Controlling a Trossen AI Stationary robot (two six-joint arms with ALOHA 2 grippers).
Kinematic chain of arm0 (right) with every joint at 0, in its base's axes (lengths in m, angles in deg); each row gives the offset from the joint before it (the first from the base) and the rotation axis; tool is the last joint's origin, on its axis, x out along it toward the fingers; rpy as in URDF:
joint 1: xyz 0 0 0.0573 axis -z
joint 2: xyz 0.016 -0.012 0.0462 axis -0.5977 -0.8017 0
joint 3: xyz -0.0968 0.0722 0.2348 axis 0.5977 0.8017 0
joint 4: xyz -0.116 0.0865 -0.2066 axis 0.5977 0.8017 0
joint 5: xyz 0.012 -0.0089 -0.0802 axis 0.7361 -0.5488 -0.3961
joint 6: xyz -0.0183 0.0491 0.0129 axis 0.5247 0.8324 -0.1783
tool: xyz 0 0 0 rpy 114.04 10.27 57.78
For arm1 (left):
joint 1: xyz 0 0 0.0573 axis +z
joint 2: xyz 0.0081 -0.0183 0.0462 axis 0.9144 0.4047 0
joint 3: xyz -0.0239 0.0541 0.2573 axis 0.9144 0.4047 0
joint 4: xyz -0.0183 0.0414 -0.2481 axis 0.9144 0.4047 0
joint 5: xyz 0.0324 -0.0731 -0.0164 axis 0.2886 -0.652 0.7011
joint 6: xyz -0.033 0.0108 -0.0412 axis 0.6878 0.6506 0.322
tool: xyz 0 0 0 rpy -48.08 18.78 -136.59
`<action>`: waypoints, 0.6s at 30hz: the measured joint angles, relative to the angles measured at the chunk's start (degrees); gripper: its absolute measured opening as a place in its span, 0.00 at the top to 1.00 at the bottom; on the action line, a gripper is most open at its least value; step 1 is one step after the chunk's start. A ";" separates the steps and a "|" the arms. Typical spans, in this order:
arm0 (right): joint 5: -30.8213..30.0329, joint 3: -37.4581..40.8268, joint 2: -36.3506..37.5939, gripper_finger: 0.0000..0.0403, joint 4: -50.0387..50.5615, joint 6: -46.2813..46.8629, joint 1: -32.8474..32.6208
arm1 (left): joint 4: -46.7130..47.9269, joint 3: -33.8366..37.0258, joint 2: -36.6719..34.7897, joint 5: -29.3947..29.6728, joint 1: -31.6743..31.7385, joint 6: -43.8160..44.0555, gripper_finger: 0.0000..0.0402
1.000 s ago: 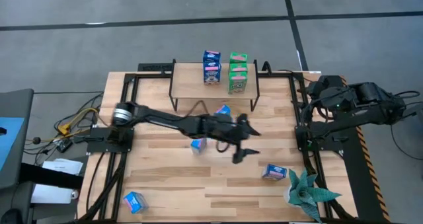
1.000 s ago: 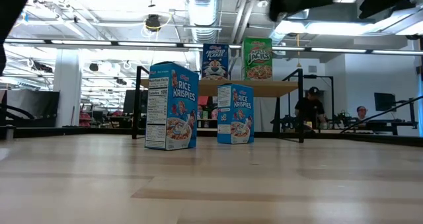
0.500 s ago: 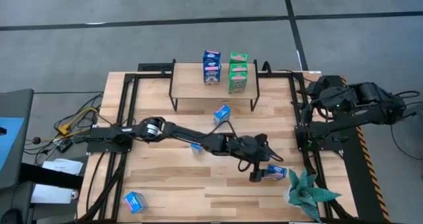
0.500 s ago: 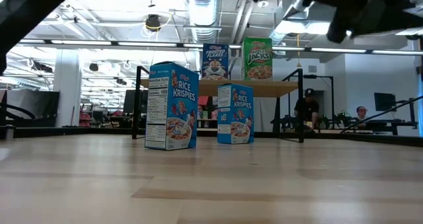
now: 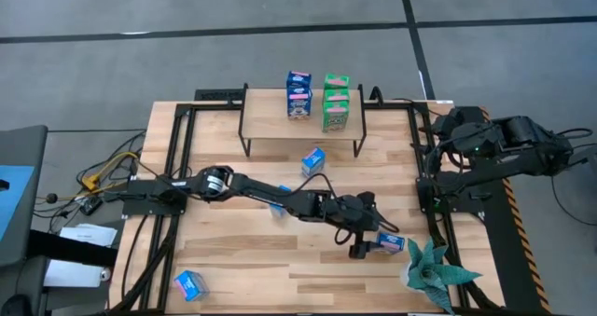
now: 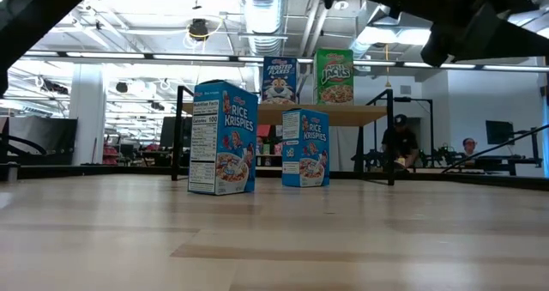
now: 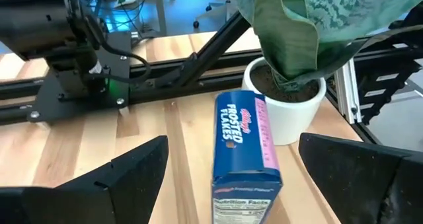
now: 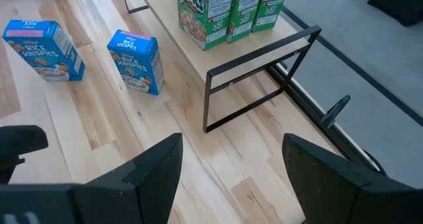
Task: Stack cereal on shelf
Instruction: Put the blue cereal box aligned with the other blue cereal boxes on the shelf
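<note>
Cardboard-light Frosted Flakes box (image 7: 244, 158) stands at lower right between left gripper's (image 7: 228, 184) wide-open fingers; grip the long sides.

Left wrist view. A blue Frosted Flakes box (image 7: 243, 159) with a pink side stands upright on the wooden tabletop (image 7: 73, 145) at lower centre, between the spread fingers (image 7: 106, 181) of the left gripper (image 7: 246, 184) (neither finger touches it). Behind it, upper right, a white pot (image 7: 291, 102) holds a green leafy plant (image 7: 310, 26); black frame rails (image 7: 165, 69) cross the upper left.
</note>
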 joint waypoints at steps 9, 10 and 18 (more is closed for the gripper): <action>0.00 0.00 0.00 0.29 1.79 -0.04 -0.02 | -4.01 -0.24 1.95 -0.94 0.15 -0.59 0.17; 0.00 0.00 0.00 0.29 1.93 -0.05 -0.02 | -4.30 -0.50 2.33 -0.71 0.15 -0.46 0.17; 0.00 0.00 0.00 0.29 2.83 -0.02 -0.02 | -3.36 -0.96 3.39 -1.58 0.20 1.39 0.17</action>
